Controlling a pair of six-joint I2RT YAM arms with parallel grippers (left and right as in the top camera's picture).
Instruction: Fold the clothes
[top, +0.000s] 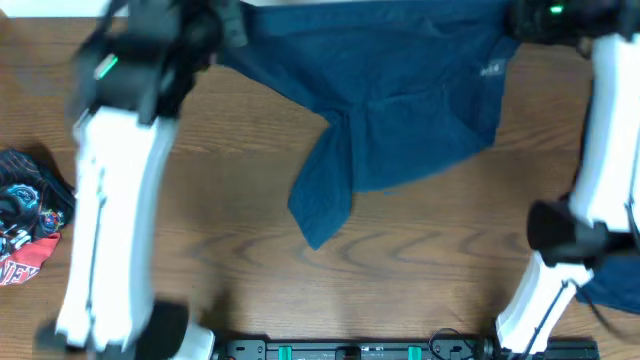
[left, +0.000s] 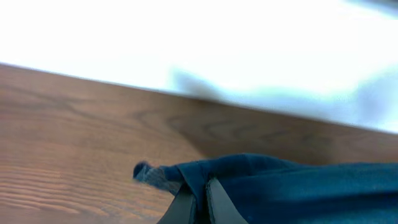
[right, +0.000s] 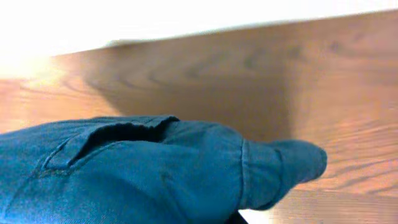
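No text is reading clearly - white letters on the printed cloth (top: 28, 240) and a small pale mark (top: 490, 70) on the clothes (top: 400, 100) are blurring beyond recognition.

Right wrist view: shorts (right: 155, 177) fill the lower left, dark blue, close to the lens; slit pocket (right: 118, 132) gapes near the top fold; stitched seam (right: 244, 174) runs down near the right end; past it a rounded, bunched tip (right: 292, 163) pokes right; wood-grain table (right: 354, 81) behind; soft shadow (right: 205, 93) on it beyond the cloth; top edge washed out white.

Brown wood-grain table (top: 240, 170), bright backdrop
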